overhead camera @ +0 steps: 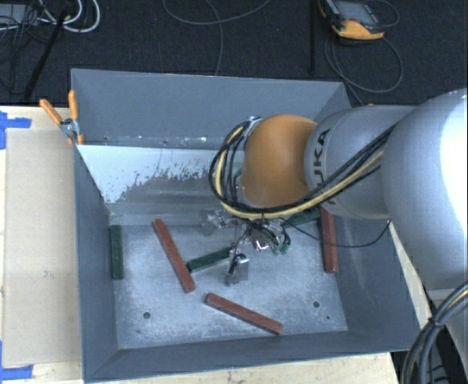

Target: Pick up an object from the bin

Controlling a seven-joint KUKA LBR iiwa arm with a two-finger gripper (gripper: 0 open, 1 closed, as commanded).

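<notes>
Bars of two colours lie loose on the floor of the grey metal bin. The arm reaches in from the right, with its orange cover and looped cables over the middle of the bin. The gripper is down close to the floor, slightly near of centre. It stands at the right end of a short dark green bar, which lies almost level, its right end a little farther back. The two look to be touching, but I cannot tell whether the gripper is open, closed or gripping that bar. At the green bar's left end, touching it or nearly so, a reddish-brown bar runs diagonally from far left to near right. A second reddish-brown bar lies nearer than the gripper and apart from it, slanting toward the near right. A third reddish-brown bar lies by the right wall, under the arm. Another dark green bar lies alone by the left wall, pointing near to far.
</notes>
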